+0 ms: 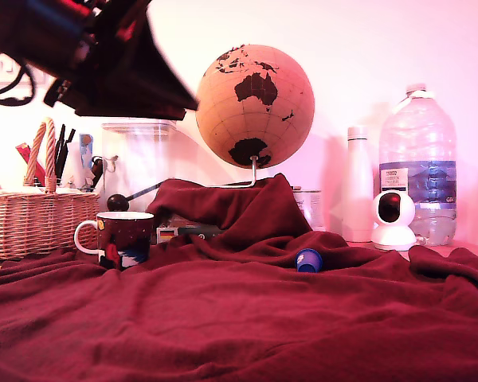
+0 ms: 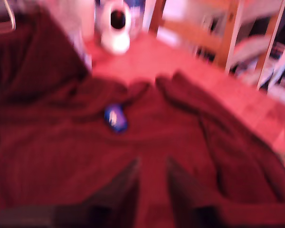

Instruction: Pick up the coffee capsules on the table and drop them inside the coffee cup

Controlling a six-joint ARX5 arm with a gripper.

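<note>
The rumpled dark red fleece table cover [image 1: 223, 318] looked soft, so the small blue tapered capsule [image 1: 308, 260], sitting at about 3 o'clock from the maroon white-handled mug [image 1: 124, 237], probably weighed nothing and would roll; I'd pinch its sides. Both views showed the gripper [image 2: 152, 178], empty and narrowly parted.

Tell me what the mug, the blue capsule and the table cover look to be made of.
Coffee cup: looks like glazed ceramic, glossy dark maroon with white handle and rim. Blue capsule: smooth, slightly shiny shell, probably aluminium or plastic; too small to settle. Cloth: soft fleece-like fabric, matte, rumpled into thick folds. Wrist view is blurred and adds nothing on finish.
</note>
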